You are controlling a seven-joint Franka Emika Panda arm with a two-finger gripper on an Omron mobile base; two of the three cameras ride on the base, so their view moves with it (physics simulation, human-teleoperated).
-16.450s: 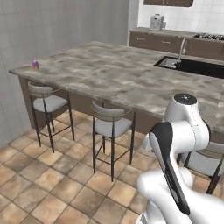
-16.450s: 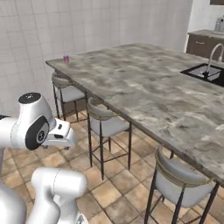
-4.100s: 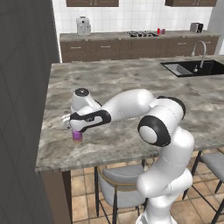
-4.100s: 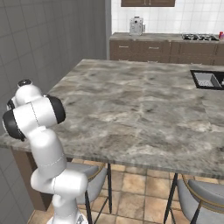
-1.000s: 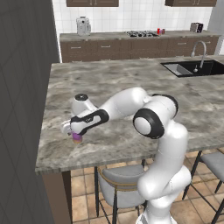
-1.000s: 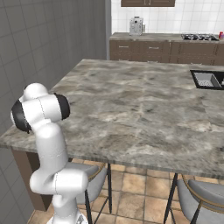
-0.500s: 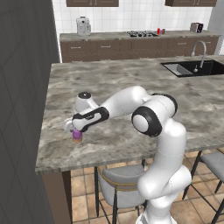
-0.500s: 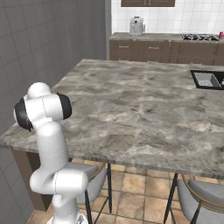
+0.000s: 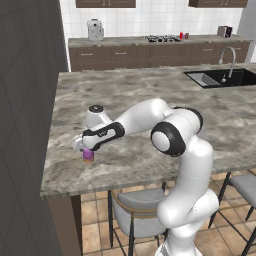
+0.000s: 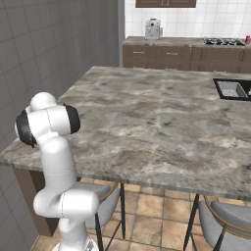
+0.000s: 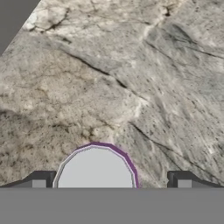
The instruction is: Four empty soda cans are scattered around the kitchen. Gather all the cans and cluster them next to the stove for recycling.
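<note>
The island counter (image 9: 150, 95) looks like grey veined stone, smooth with a dull sheen. The purple soda can (image 11: 96, 168) has a pale matt metal top. Cabinets (image 9: 125, 56) along the far wall read as dark brown wood; wall tiles (image 9: 150, 20) are glossy white.

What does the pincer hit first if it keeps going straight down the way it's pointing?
Probably the purple can: its top sits between the open pincer fingertips, nearer one side. Past it lies the grey island counter.

grey marbled island counter (image 9: 150, 95) bears one purple can (image 9: 88, 156).
</note>
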